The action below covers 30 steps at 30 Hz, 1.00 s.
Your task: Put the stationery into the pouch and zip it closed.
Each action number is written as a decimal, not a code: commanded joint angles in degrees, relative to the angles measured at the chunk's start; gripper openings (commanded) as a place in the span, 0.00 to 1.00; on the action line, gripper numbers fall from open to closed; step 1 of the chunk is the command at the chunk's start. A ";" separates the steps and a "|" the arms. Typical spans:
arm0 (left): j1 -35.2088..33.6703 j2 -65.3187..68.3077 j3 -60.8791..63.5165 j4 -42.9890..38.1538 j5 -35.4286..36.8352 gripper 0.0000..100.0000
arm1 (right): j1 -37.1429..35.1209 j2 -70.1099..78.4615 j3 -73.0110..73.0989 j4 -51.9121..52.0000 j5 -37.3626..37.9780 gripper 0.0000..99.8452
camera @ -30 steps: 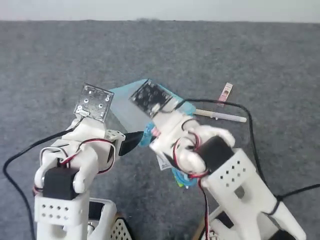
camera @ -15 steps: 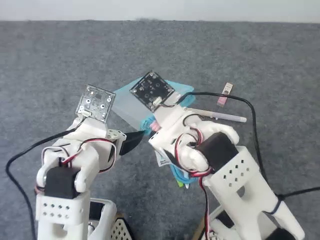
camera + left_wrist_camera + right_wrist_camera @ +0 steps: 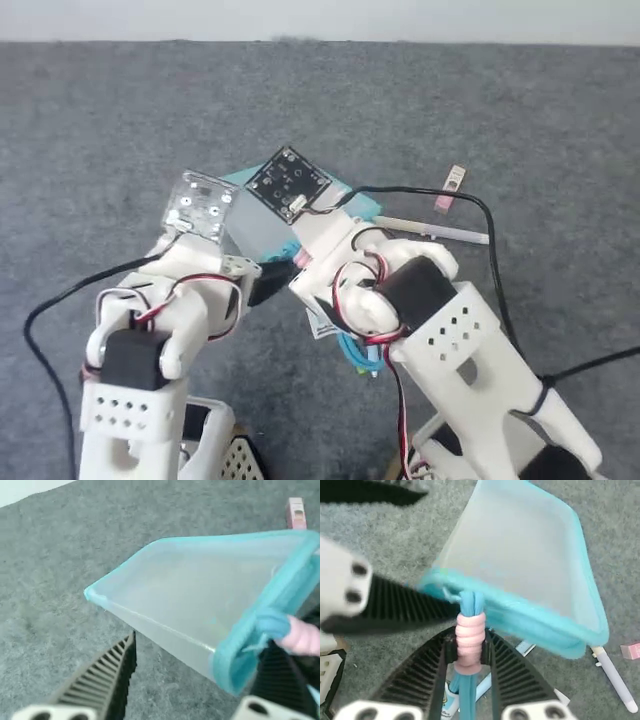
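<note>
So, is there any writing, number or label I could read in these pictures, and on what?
No text can be read.
Small pink item on the table: a paler label patch, too blurred to read.
White tag near the pouch: dark marks, too small to read.

The high camera is looking steeply down over the table (image 3: 120,120), with the pouch (image 3: 255,232) near mid-frame. The left wrist camera is sitting close beside the pouch, facing along its clear side. The right wrist camera is looking down onto its zip end, also close. All 3 are sharing the pouch.
</note>
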 commanded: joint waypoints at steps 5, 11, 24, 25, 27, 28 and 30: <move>-7.47 -0.35 -0.13 -2.02 -2.99 0.36 | -0.40 -4.53 -4.31 3.12 1.41 0.01; -7.65 -0.62 1.98 -4.48 -3.52 0.36 | 2.59 -4.00 -6.07 4.88 1.58 0.01; -7.12 -0.79 -7.43 5.36 -3.78 0.36 | 2.86 5.14 -5.98 3.21 1.14 0.01; -7.12 -0.79 -7.25 5.45 -3.87 0.36 | 2.86 5.32 -5.98 2.95 1.14 0.01; -7.12 -0.70 -6.90 5.80 -5.36 0.36 | 2.86 5.49 -6.24 2.86 1.05 0.01; -7.12 -0.70 -6.81 5.89 -5.54 0.36 | 2.86 5.49 -6.42 2.86 1.05 0.01; -6.59 -0.70 -6.81 6.59 -5.54 0.36 | 2.86 5.49 -6.95 2.86 1.05 0.01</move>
